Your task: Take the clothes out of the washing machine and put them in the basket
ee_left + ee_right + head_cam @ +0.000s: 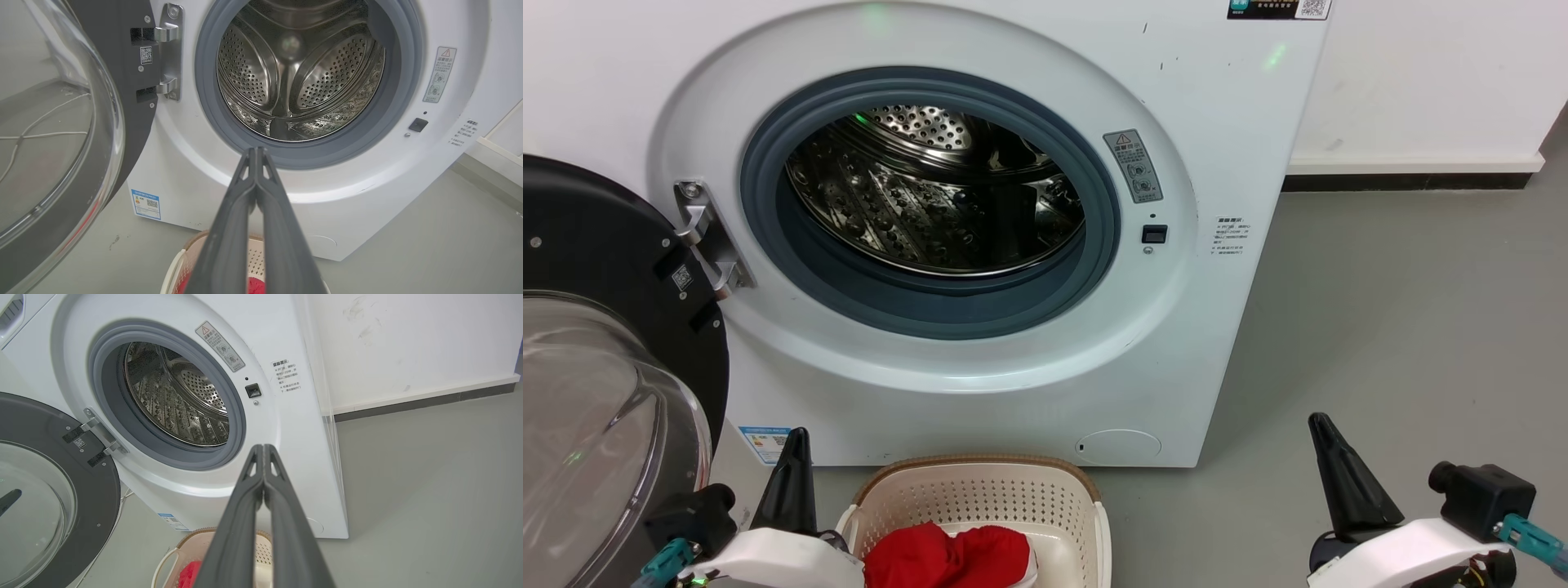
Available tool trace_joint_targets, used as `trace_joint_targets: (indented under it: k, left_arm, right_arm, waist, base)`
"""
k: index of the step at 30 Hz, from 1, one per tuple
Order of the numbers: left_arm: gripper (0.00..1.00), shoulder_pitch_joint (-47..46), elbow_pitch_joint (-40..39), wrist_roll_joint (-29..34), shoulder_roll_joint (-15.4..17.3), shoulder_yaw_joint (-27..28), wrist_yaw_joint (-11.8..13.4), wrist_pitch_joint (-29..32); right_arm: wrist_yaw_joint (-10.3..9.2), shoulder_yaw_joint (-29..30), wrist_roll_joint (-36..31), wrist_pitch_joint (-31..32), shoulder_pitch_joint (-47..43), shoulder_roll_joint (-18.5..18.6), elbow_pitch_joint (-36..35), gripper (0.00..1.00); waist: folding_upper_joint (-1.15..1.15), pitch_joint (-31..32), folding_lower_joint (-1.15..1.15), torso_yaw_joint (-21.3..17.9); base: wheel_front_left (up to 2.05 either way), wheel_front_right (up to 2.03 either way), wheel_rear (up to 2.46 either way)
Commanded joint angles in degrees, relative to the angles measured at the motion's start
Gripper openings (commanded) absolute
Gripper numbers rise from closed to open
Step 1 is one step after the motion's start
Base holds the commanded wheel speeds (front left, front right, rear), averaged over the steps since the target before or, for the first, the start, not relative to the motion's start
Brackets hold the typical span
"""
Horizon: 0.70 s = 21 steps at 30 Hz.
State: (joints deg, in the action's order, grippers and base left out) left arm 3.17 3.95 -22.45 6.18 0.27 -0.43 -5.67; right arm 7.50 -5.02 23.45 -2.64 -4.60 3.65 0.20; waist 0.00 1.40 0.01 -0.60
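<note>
The white washing machine [1013, 392] stands with its porthole open; its steel drum [931, 188] shows no fabric inside. Red clothes [947, 557] lie in the cream basket [980, 490] on the floor in front of the machine. My left gripper [796, 437] is shut and holds nothing, just left of the basket. My right gripper [1319, 425] is shut and holds nothing, well to the basket's right. In the left wrist view my left gripper [256, 150] points at the washing machine [367, 183], with the basket [179, 261] below. In the right wrist view my right gripper [262, 447] does likewise over the basket [192, 539].
The black-framed glass door [596, 392] hangs open at the left, close to my left arm. Grey floor [1405, 343] stretches right of the machine up to a white wall with a dark skirting [1413, 181].
</note>
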Motion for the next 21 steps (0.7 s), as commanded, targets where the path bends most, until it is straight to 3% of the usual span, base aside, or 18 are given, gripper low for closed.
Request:
trace_joint_targets:
  k: [1, 21]
  left_arm:
    - [0.0, -1.87, -0.4, -2.58, -0.04, 0.43, -0.33, 0.29]
    - [0.0, -4.12, 2.43, -21.63, -0.92, 2.03, -2.27, 3.57]
  right_arm:
    - [0.0, 0.28, 2.85, 0.17, 1.95, 0.45, -0.26, 0.0]
    - [-0.01, 1.96, 22.78, 1.48, 4.55, 1.25, 3.6, 0.0]
  waist:
    - [0.0, -0.02, 0.0, 0.01]
    - [0.0, -0.32, 0.0, 0.12]
  base:
    - [0.0, 0.0, 0.0]
    - [0.0, 0.0, 0.0]
